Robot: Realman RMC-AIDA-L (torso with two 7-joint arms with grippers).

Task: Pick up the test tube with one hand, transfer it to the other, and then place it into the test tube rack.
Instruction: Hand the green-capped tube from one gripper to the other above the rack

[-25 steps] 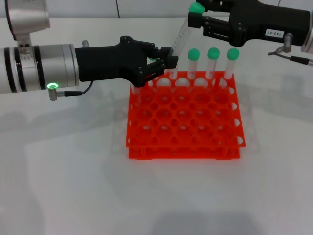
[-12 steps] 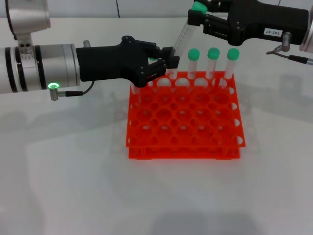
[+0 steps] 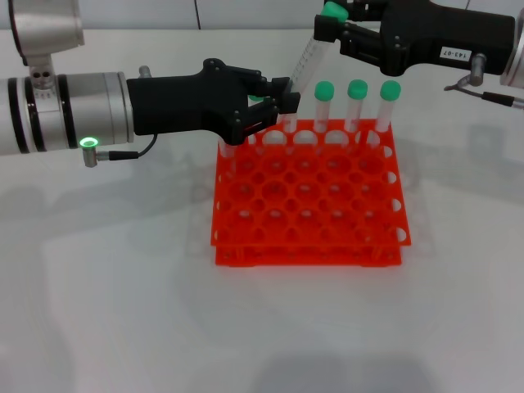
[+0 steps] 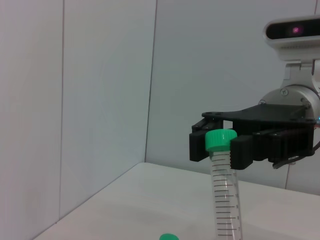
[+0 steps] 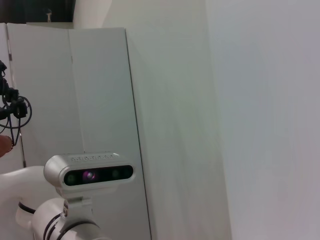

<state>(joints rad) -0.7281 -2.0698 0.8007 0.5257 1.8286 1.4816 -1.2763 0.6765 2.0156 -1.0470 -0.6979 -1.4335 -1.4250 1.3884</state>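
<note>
- The left gripper (image 3: pixel 278 97) reaches in from the left above the back left corner of the rack (image 3: pixel 309 196). Its fingers are closed on the lower part of the tube (image 3: pixel 304 61).
- The right gripper (image 3: pixel 329 26) comes in from the upper right, level with the tube's green cap. In the left wrist view its fingers (image 4: pixel 242 152) sit on either side of the green cap. Whether they press it or stand a little off, I cannot tell.
- The tube is in the air, tilted, cap up and toward the right gripper, lower end down toward the left gripper. It is above and behind the rack's back edge and is in no hole.
- The rack is orange-red, two tiers, and sits on the white table (image 3: pixel 123 311).
- Three other green-capped tubes (image 3: pixel 355 102) stand upright side by side in the back row, right of the held tube.
- A further green cap (image 3: pixel 260 100) shows just behind the left gripper's fingers; what it belongs to is hidden.
- The right wrist view shows wall panels, the other arm with its wrist camera, and some black cables at the left edge.
</note>
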